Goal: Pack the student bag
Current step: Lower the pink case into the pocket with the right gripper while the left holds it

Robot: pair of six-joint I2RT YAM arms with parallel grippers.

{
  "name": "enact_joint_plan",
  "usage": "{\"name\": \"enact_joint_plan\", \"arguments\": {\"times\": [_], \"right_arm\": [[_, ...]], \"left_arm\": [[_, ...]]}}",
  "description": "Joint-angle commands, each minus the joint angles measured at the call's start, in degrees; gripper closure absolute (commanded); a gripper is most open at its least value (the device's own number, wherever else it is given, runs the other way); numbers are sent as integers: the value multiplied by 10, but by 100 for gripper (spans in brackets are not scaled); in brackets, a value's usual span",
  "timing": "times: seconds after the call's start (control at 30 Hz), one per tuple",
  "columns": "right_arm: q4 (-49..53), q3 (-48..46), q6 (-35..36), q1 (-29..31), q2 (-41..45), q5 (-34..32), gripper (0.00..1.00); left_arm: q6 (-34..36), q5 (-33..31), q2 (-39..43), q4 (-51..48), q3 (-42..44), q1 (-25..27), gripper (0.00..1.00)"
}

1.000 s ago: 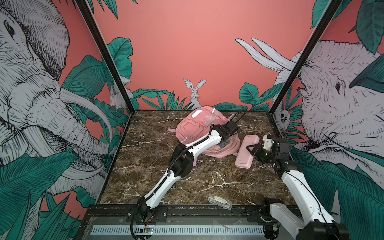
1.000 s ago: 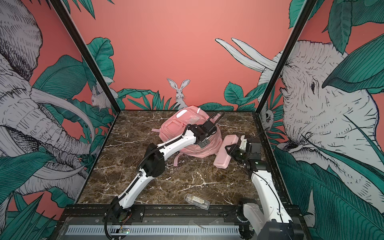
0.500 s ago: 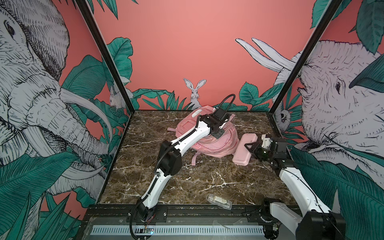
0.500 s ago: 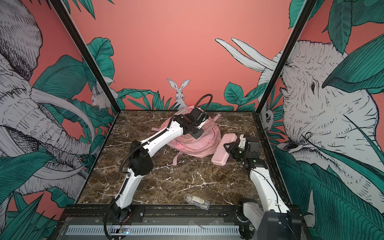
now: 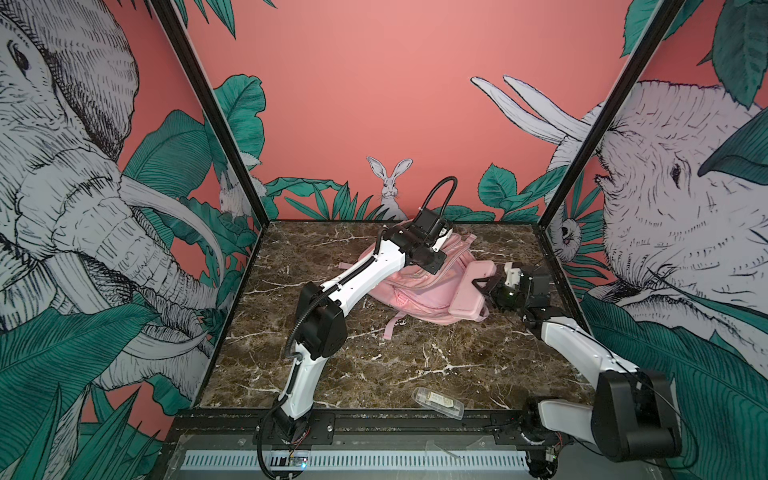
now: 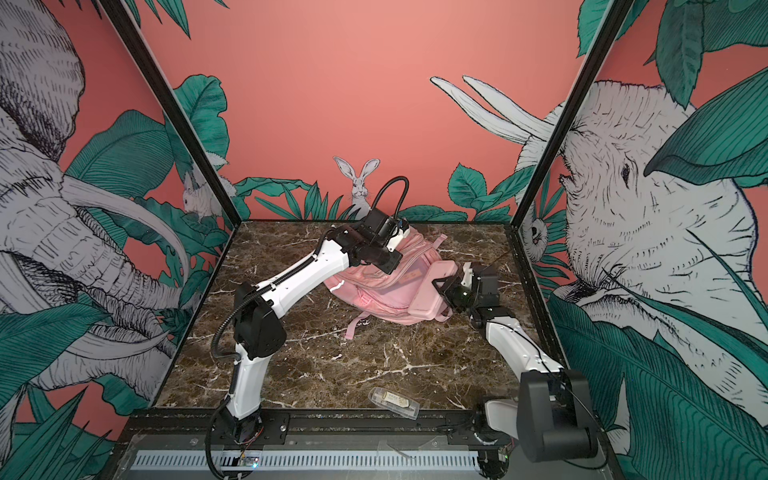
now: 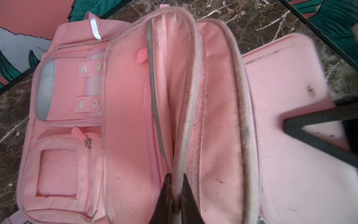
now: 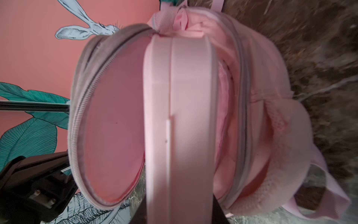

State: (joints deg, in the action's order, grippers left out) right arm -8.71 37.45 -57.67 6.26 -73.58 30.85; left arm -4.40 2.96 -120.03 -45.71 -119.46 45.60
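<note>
The student bag (image 5: 415,293) (image 6: 376,301), a soft pink backpack, lies at the back middle of the marble table. My left gripper (image 5: 434,262) (image 6: 390,266) (image 7: 175,180) is shut on the zip edge of its front flap and holds the main compartment (image 7: 170,93) apart. A flat pink pencil case (image 5: 471,291) (image 6: 428,291) (image 8: 180,116) sits edge-on between the jaws of my right gripper (image 5: 484,286) (image 6: 444,287) (image 8: 180,213), which is shut on it. The case's far end reaches the bag's open mouth (image 8: 224,116), beside the raised flap (image 8: 116,116).
A clear plastic box (image 5: 437,402) (image 6: 395,402) lies near the front edge. A loose pink strap (image 5: 392,326) trails from the bag toward the front. Black frame posts (image 5: 582,166) and printed walls close in both sides and the back.
My left gripper has lifted the flap edge up, opening the bag wider. My right gripper has carried the pencil case left, up to the bag's mouth.
</note>
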Motion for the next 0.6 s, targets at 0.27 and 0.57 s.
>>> {"name": "enact_joint_plan", "arguments": {"times": [0.27, 0.57], "right_arm": [[-182, 87, -97, 58, -153, -44, 87], [-181, 204, -132, 106, -279, -72, 86]], "left_arm": [[-71, 104, 93, 101, 45, -29, 100], [-77, 116, 105, 109, 60, -32, 100]]}}
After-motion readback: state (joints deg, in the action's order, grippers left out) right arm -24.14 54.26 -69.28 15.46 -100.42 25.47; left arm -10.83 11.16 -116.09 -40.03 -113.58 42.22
